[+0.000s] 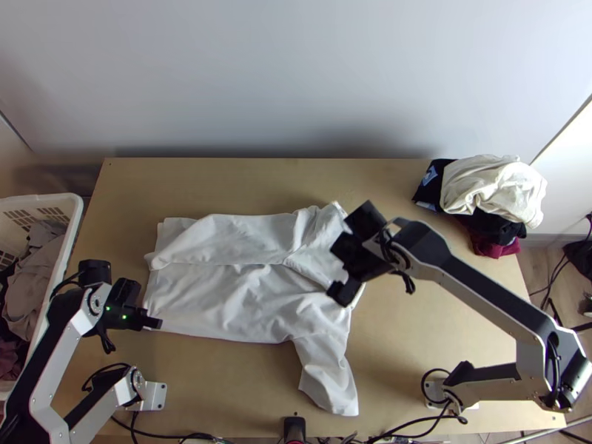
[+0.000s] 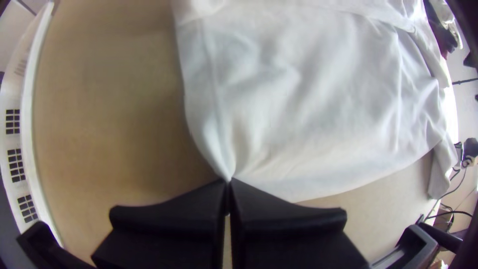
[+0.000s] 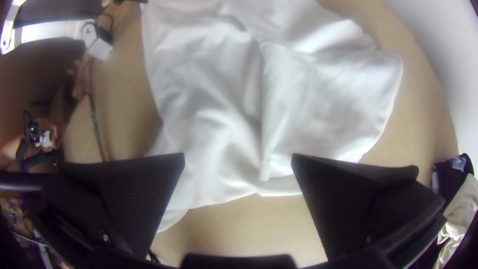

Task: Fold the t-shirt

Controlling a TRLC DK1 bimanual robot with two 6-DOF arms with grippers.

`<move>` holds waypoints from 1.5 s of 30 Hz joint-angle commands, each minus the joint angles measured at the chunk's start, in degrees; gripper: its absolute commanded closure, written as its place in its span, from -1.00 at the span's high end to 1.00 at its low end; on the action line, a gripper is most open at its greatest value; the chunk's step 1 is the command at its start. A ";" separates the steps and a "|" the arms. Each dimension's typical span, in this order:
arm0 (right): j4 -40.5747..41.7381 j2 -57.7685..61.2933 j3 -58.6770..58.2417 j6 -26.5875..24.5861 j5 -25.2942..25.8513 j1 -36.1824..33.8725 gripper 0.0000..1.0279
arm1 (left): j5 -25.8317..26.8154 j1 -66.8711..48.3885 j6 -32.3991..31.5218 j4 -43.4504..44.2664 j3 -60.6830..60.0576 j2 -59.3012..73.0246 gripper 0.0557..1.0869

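Left gripper [image 1: 158,323] clamps the near corner of a white t-shirt [image 1: 229,300] at the left end of the garment in the top view, as the shirt lies lengthwise on a light wooden table [image 1: 407,333]. Its far side is folded over in a long strip, and one sleeve [image 1: 329,385] juts toward the near edge. Right gripper [image 1: 342,253] hangs open above the shirt's other end. A heap of clothes [image 1: 492,189], cream over black and dark red, sits at the far right corner; a white laundry basket [image 1: 74,229] holding clothing flanks the table's left side.

In the left wrist view, black fingers [image 2: 199,204] meet on the pinched corner, creases fanning out from it.

In the right wrist view, fingers [image 3: 164,174] stand wide apart, with white fabric between them and beyond.
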 commanded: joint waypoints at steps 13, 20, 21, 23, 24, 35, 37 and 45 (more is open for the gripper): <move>-12.38 -5.75 -10.80 -2.71 -4.99 19.33 0.86 | 0.66 -0.32 -5.62 -3.15 4.97 -4.73 -0.93; -8.51 -5.05 -10.80 -1.39 -6.75 23.55 0.69 | 0.57 -0.32 -7.99 -4.38 4.97 -6.31 -0.93; -7.90 -4.70 -10.54 -1.13 -6.83 24.25 0.69 | 0.48 -0.32 -8.08 -4.47 4.97 -6.49 -0.93; -6.84 -4.00 -10.10 -0.78 -7.45 25.75 0.68 | 0.04 -0.32 -8.08 -4.56 4.88 -6.58 -0.93; -6.31 -3.56 -10.18 -0.69 -7.89 26.54 0.68 | -0.05 -0.32 -8.16 -4.56 4.80 -6.58 -0.93; 0.19 2.16 -14.05 -0.95 -10.17 31.90 0.52 | -1.37 -0.06 -8.34 -4.56 5.06 -6.31 -0.93; 1.68 2.59 -15.37 -1.04 -10.17 31.55 0.52 | -1.45 0.11 -8.34 -4.56 5.06 -6.66 -0.93; 8.01 4.53 -19.24 1.16 -10.00 30.76 0.07 | -1.45 0.03 -8.69 -4.30 5.06 -6.40 -0.93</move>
